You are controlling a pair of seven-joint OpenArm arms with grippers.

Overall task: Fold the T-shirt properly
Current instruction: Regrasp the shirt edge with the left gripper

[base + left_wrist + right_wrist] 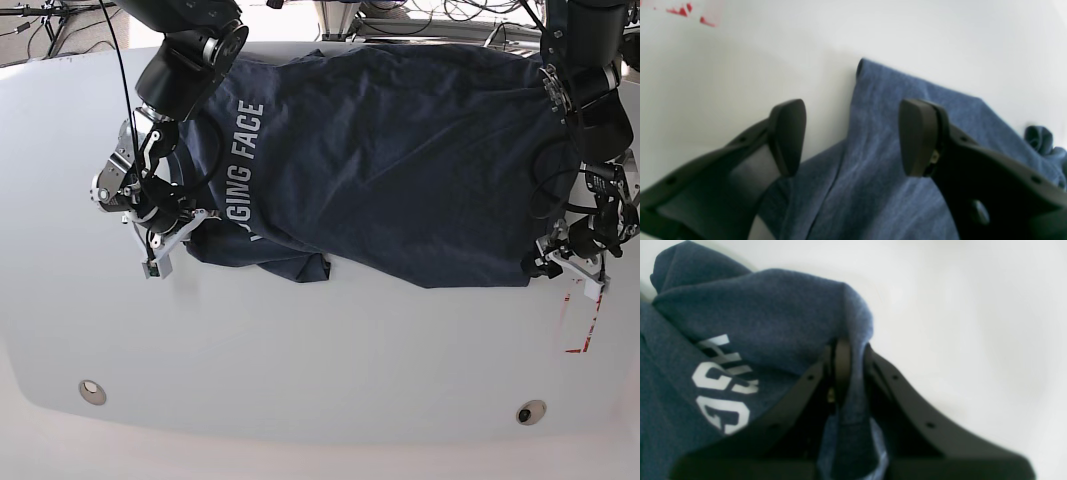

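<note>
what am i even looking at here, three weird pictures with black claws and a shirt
This is a two-armed robot folding laundry. One picture looks down from overhead; the other two come from cameras on each wrist. A dark navy heathered cotton T-shirt with white block lettering lies spread on a white table. The right hand, on the overhead picture's left, is pinched shut on a fold of the cloth. The left hand is open above the shirt's other end, holding nothing.

Matte black plastic left gripper (852, 138) with rounded paddle fingertips and small screw holes, lower frame; right gripper (850, 355) alike; black arms with looping cables at the base view's upper corners.
</note>
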